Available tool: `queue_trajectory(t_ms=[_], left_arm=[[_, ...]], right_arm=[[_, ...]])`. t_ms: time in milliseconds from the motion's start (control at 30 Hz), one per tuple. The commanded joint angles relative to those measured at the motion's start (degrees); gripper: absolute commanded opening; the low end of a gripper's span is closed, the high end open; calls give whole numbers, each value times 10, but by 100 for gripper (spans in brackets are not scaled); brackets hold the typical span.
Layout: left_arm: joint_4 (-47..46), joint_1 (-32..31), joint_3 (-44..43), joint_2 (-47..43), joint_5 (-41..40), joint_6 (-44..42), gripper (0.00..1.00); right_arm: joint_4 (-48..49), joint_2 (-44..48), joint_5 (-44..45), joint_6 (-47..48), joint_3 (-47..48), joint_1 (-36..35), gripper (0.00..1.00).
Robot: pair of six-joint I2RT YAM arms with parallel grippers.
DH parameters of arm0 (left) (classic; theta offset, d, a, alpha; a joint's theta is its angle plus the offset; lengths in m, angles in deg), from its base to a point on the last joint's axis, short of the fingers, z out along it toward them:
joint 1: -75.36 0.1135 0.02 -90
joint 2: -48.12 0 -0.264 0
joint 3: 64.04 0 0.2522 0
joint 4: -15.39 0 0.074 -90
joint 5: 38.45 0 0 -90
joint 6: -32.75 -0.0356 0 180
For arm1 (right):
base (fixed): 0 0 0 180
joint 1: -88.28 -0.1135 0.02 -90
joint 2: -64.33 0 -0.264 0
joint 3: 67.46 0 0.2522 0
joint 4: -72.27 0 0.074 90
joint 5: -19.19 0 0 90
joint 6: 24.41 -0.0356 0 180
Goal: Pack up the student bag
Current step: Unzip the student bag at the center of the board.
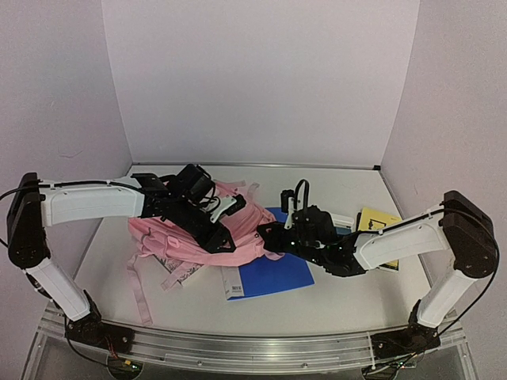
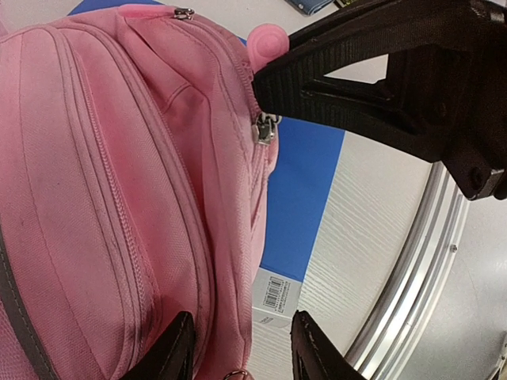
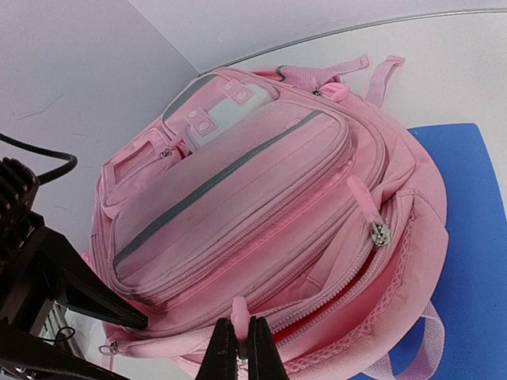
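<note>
- A white sticker (image 2: 274, 294) on a corner of the flat blue book (image 2: 305, 190) carries a black barcode. The small digits printed beside the bars are too fine to read.
- The flat yellow book (image 1: 379, 220) at the right of the tabletop (image 1: 333, 313) has dark marks on its cover, too blurred to make out as words.
- A pale patterned booklet (image 1: 181, 267) pokes out from under the large pink fabric backpack (image 3: 261, 198). Its print cannot be read.
- On the backpack itself no brand name, word or number can be read, on the pockets, the grey stripe or the zip pulls.
</note>
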Motion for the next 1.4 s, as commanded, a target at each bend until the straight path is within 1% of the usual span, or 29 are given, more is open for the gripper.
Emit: queue_trajectory(t_ms=[0,100,200,267,300,400,467,700,933,1133,1367], left_arm=[[6,-4,-33,10,-9,-6,38],[8,-6,-36,17,-12,-6,28],[-1,-6,-35,13,-18,0,15],[-17,-6,-29,5,-21,7,4],[-25,-6,-25,1,-24,11,1],[-45,0,-18,-9,-35,23,0],[-53,10,-16,-11,-25,36,0],[-88,68,-24,2,104,82,0],[-99,100,-46,19,179,104,0],[-94,104,-70,43,231,105,0],[-95,109,-81,53,246,113,0]], right_arm=[[27,20,7,-2,19,7,0],[27,21,6,0,18,9,0],[28,24,3,9,16,8,0],[29,28,-1,21,14,9,0],[29,30,-5,27,12,9,0],[32,41,-16,51,2,7,0],[35,54,-21,63,-7,7,0],[44,85,-12,96,-25,-13,0],[59,65,16,113,-18,-47,0],[110,45,48,112,-14,-80,0],[138,22,83,123,2,-111,0]])
